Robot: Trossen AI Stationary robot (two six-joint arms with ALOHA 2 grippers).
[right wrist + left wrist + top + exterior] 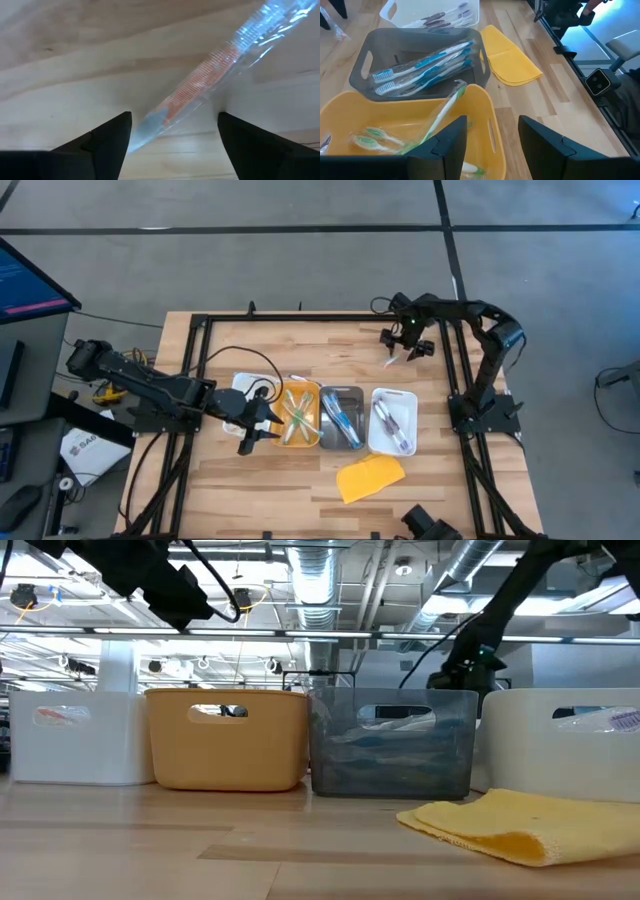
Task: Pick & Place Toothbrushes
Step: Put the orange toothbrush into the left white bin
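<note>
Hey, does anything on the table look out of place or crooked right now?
One wrapped toothbrush lies loose on the bare wood, apart from the trays, under the open right gripper. A green toothbrush leans tilted over the orange tray's rim.

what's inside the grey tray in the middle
The grey tray holds several blue-and-white toothbrushes lying lengthwise, stacked together. Its near wall and the brushes themselves hide whatever lies beneath them.
</note>
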